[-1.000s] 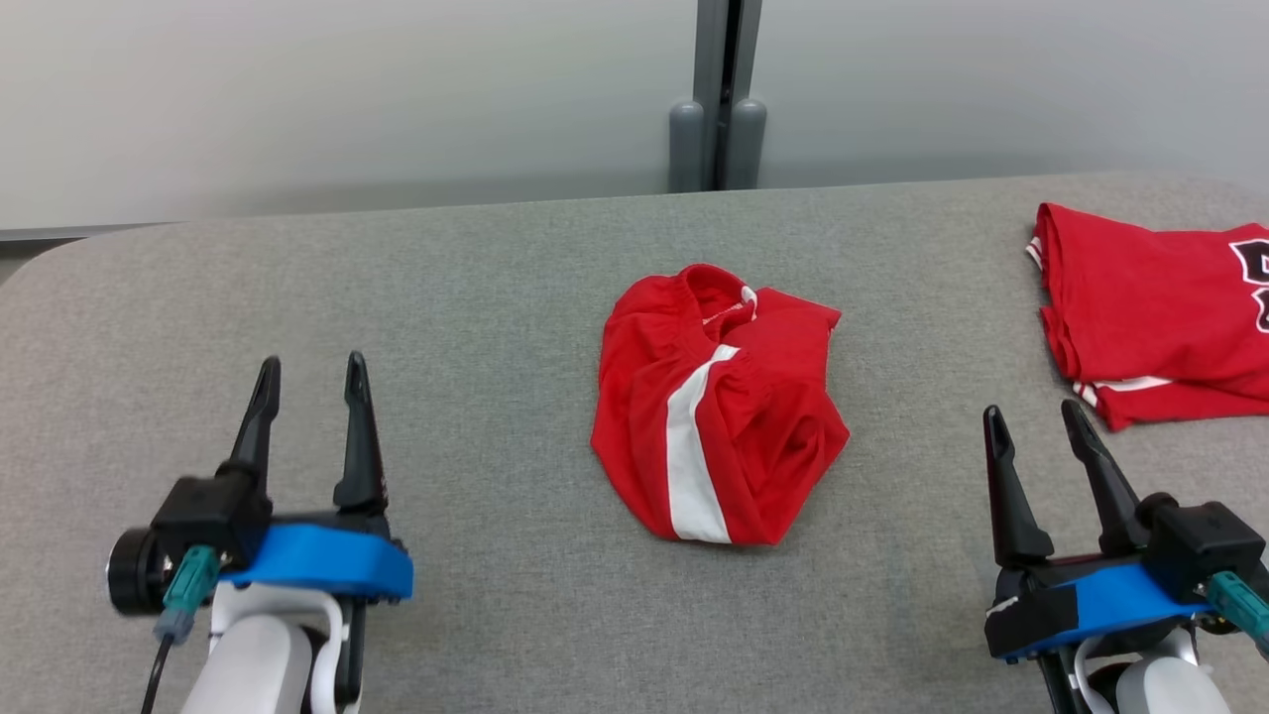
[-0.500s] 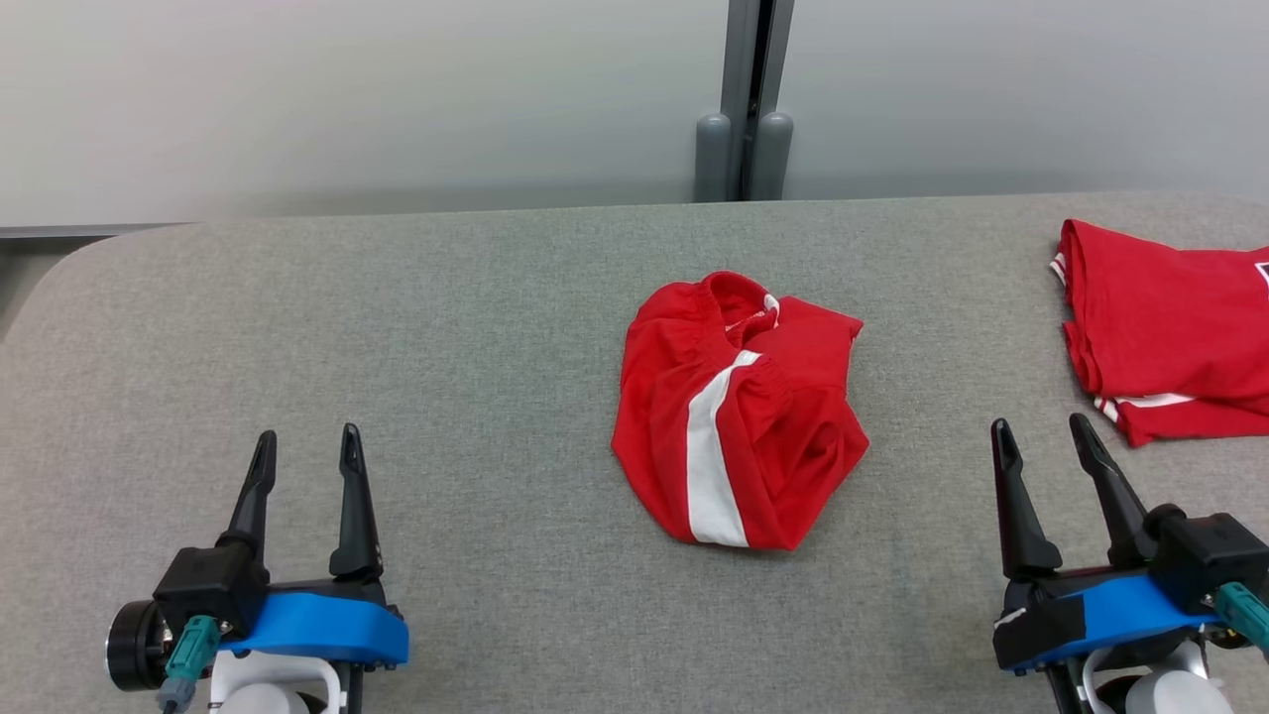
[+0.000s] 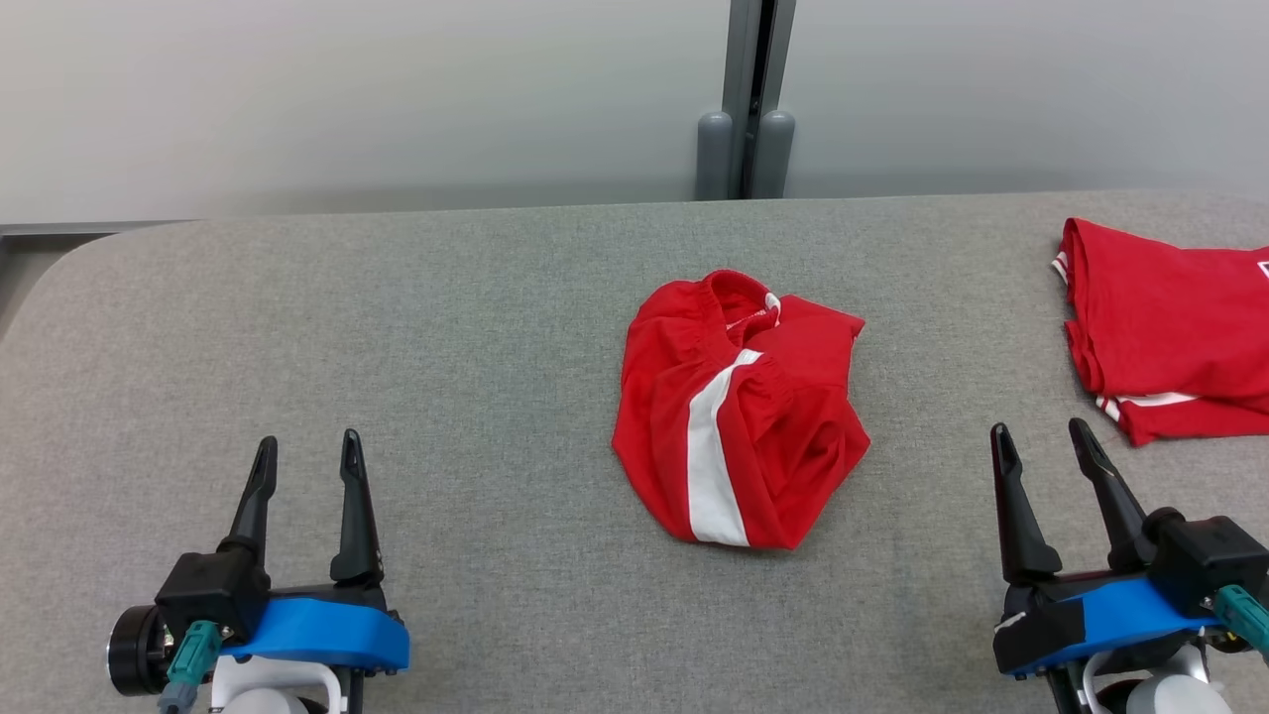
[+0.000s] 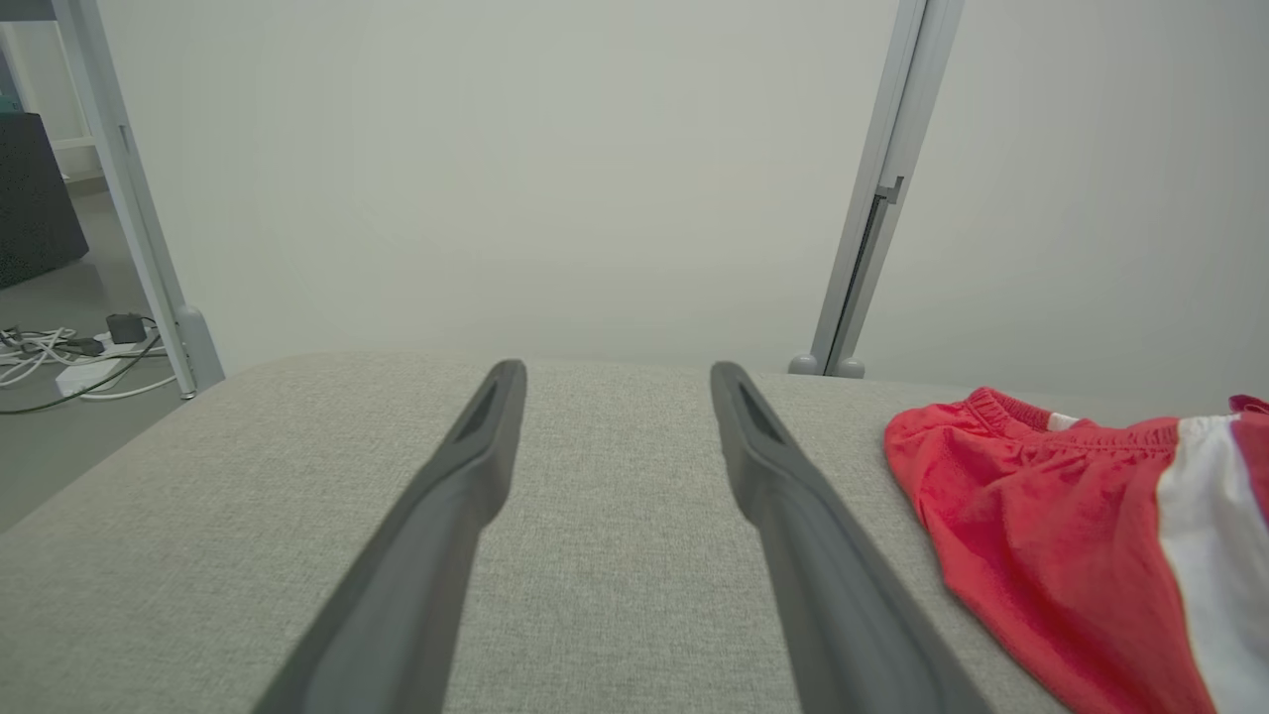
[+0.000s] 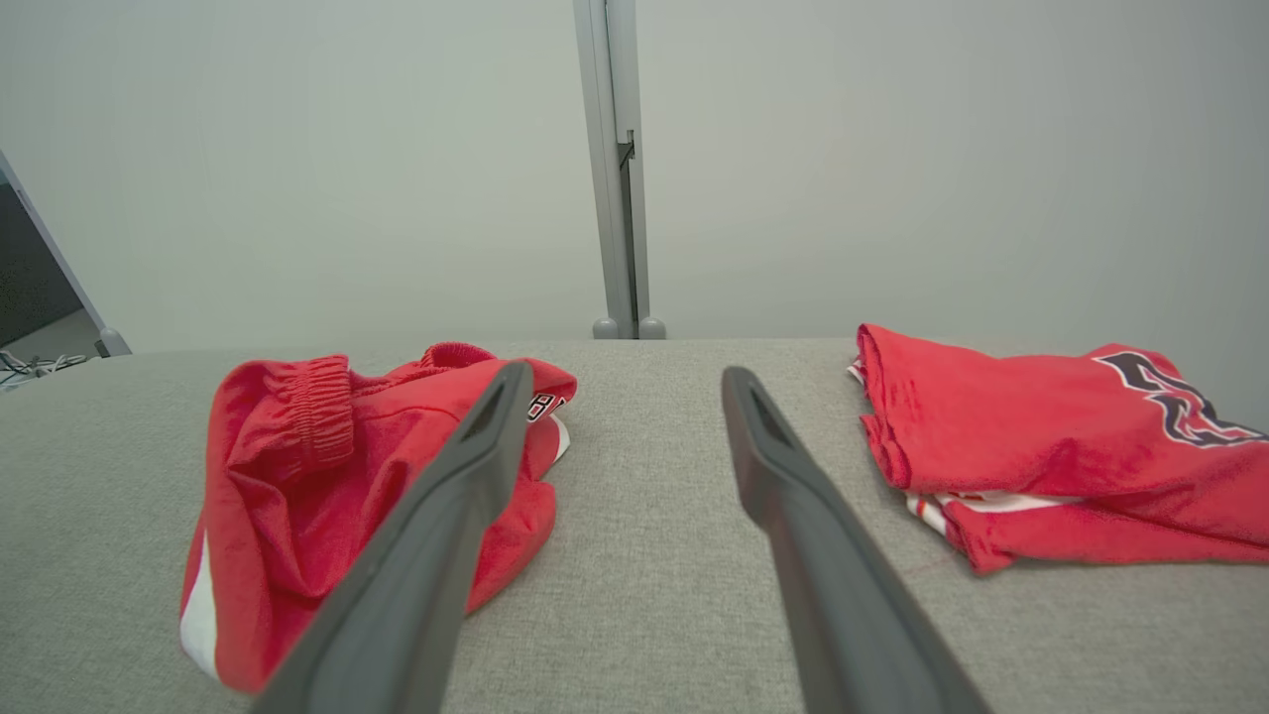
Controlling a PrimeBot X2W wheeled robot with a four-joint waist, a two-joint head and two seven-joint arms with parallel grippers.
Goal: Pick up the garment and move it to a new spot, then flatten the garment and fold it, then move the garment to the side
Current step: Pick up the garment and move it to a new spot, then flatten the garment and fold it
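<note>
1. Pale grey wall [image 3: 347, 99] panels meet at a grey post [image 3: 746, 99] behind a grey, fabric-covered surface [image 3: 446, 347] whose far-left corner is rounded.
2. Crumpled red shorts [image 3: 739, 416] lie in a heap near the middle of the surface. A white stripe [image 3: 706, 446] runs down the cloth, and the gathered elastic waistband [image 3: 734, 288] is at the far end.
3. At the lower left of the head view, the left tool [image 3: 307, 438] has its two dark fingers spread wide with nothing between them. It is well apart from the shorts, which lie ahead and to its right.
4. At the lower right, the right tool [image 3: 1038, 426] is just as wide open and also empty. The shorts lie ahead to its left, clear of its fingers.
5. A folded red shirt [image 3: 1170, 337] with white trim and dark lettering rests flat near the right edge of the surface. It is ahead and to the right of the right tool and well apart from the shorts.
6. In the left wrist view, white and dark cables [image 4: 59, 352] lie on the floor [image 4: 59, 426] beyond the left end of the surface.
</note>
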